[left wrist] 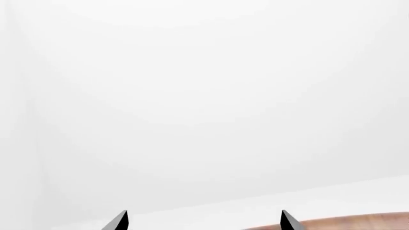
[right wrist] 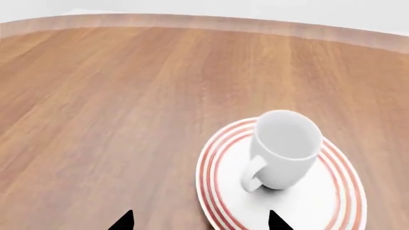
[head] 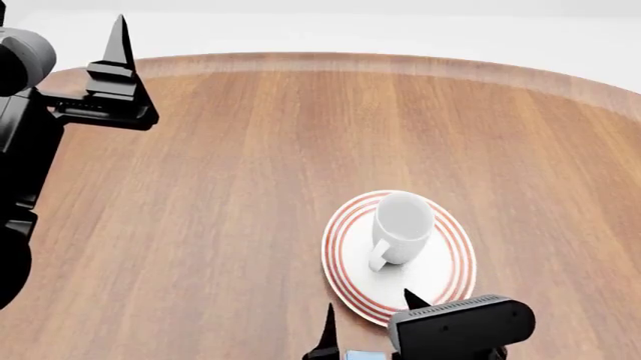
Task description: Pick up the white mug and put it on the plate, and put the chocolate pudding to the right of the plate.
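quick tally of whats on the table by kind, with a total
white mug: 1, standing on the plate
plate: 1, white with red rings
light blue item at the head view's bottom edge, between the right gripper's jaws: 1, too cut off to identify
total: 3

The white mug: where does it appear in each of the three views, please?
Head view: white mug stands upright on the plate, lower centre-right of the picture, handle toward the camera.
Right wrist view: mug at lower right, on the plate.
Left wrist view: not in it; mostly white background.
Shared landmark: the plate's red rings, seen in the head and right wrist views.
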Controlling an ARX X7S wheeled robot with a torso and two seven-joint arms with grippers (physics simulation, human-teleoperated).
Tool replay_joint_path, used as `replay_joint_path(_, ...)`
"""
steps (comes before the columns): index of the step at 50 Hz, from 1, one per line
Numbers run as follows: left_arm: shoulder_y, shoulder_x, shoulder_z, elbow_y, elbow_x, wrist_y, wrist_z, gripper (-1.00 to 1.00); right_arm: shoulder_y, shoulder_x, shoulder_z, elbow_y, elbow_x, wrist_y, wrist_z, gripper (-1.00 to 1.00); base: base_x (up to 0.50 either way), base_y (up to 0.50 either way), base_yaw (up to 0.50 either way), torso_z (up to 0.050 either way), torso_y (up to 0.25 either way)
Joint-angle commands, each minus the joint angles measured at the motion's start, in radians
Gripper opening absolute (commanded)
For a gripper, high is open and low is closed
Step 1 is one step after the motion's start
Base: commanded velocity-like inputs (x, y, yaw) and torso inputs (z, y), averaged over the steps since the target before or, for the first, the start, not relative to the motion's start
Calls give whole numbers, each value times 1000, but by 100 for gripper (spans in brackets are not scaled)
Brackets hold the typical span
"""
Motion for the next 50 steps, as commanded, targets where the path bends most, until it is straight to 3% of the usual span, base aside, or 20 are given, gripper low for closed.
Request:
replay_joint_path(1, 3, 20, -24, 2, 13, -7, 24, 100, -117, -28, 84, -5, -19, 71, 0, 100, 0, 0, 0, 0, 0)
replay_joint_path(30, 10, 24, -29, 5, 10, -12, 23, 100, -344, -97, 338, -5, 2, 243, 0, 100, 0, 0, 0, 0, 0)
replay_joint_path(50, 22, 23, -31, 2, 15, -6, 24, 100, -297, -83, 244, -5, 3, 187, 0, 100, 0, 0, 0, 0, 0)
